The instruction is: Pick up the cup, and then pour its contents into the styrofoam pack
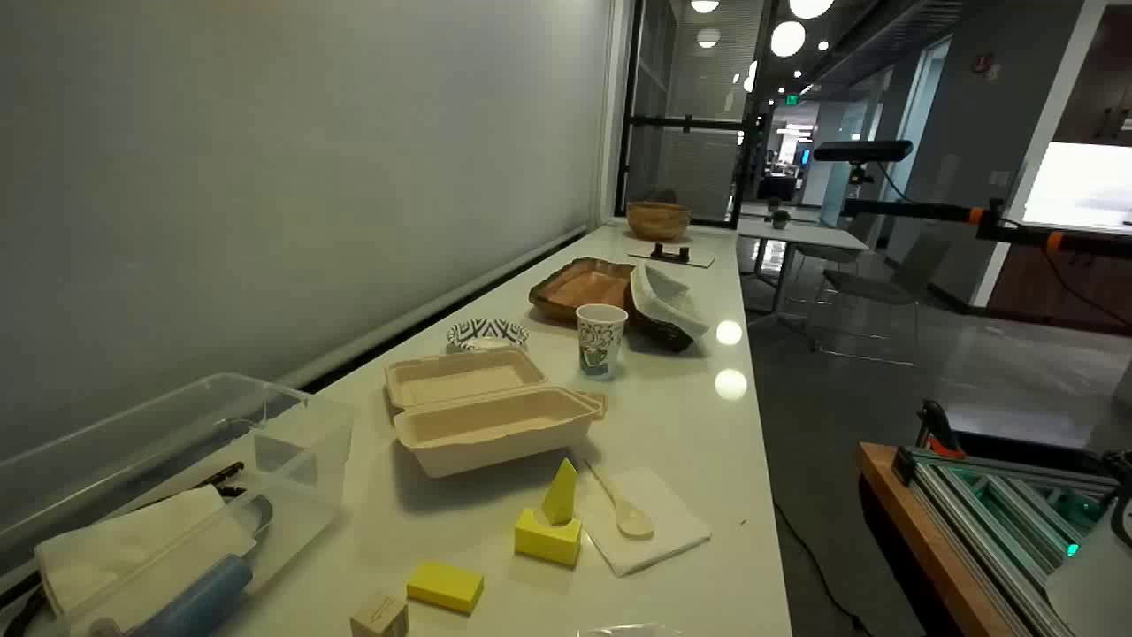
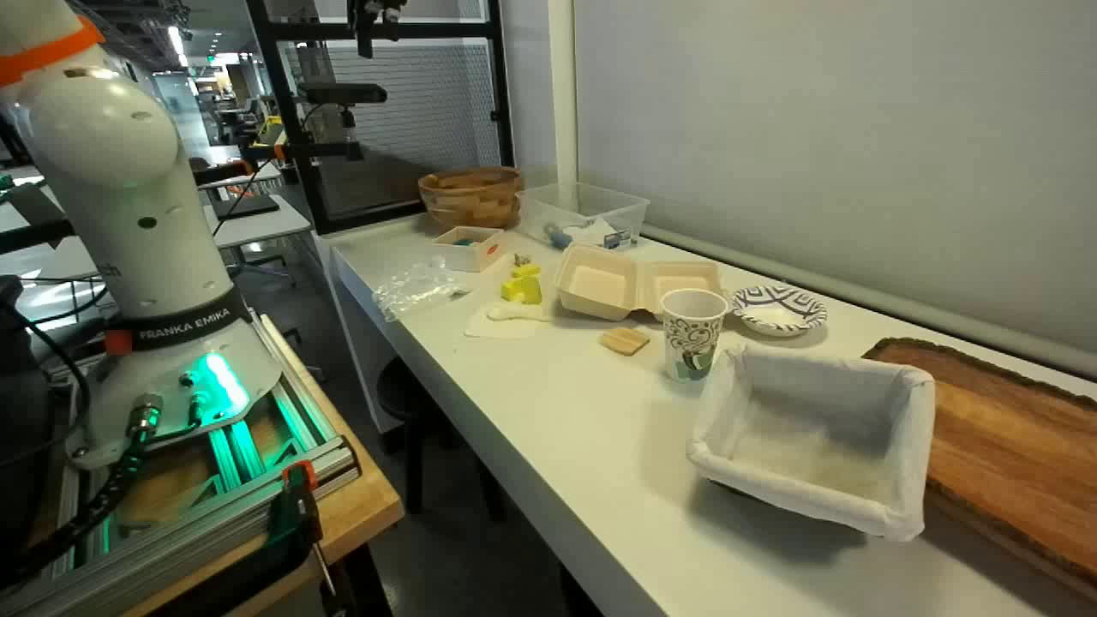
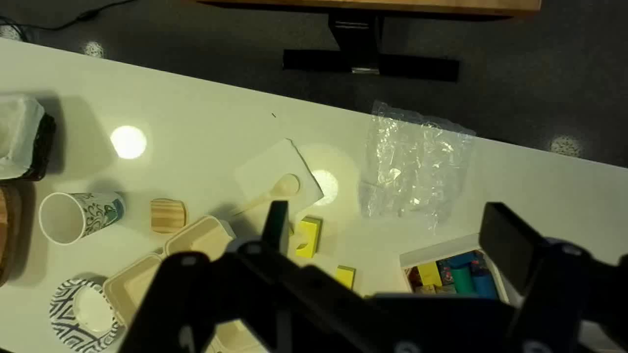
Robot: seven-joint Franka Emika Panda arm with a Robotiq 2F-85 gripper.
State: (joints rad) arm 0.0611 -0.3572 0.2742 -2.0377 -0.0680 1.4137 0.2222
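The cup (image 1: 600, 343) is white paper with a green-blue print and stands upright on the white table. It also shows in an exterior view (image 2: 692, 336) and at the left of the wrist view (image 3: 100, 213). Its contents cannot be made out. The styrofoam pack (image 1: 500, 442) is beige and lies open beside the cup, also in an exterior view (image 2: 597, 287); in the wrist view (image 3: 130, 282) my gripper partly hides it. My gripper (image 3: 387, 211) is open and empty, high above the table, off to the block-box side of both.
A patterned paper bowl (image 2: 778, 313), a cloth-lined basket (image 2: 810, 506) and a wooden board (image 2: 1003, 437) lie near the cup. A wood piece (image 3: 168, 215), yellow blocks (image 1: 548, 538), spoon (image 1: 632, 520), plastic bag (image 3: 417, 162), block box (image 3: 436, 250) and clear bin (image 1: 301, 495) are also on the table.
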